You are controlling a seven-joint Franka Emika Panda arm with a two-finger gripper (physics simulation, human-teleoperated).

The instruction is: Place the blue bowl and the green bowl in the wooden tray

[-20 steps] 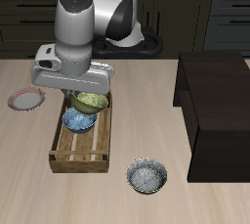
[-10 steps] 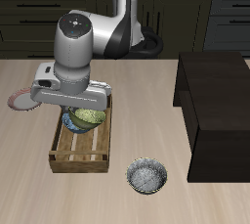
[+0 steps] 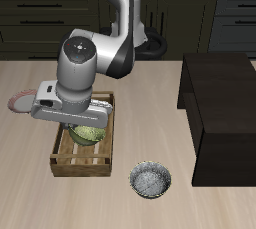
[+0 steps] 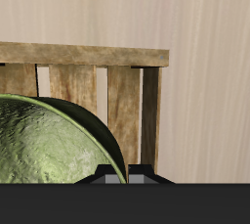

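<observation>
— Where's the green bowl (image 3: 88,133) now?

— Above the wooden tray (image 3: 73,158), over its front half, directly under the arm. The wrist view shows its rim over the slats.

— Is the gripper (image 3: 84,125) clenched on it?

— Yes; the wrist hides the fingers from here, but the wrist view shows their tips at the bowl's rim.

— And the blue bowl?

— Hidden behind the arm; can't make it out. A grey speckled bowl (image 3: 151,181) sits on the desk (image 3: 150,103) beside the tray, and a pink-rimmed plate (image 3: 20,101) peeks out farther back.
</observation>
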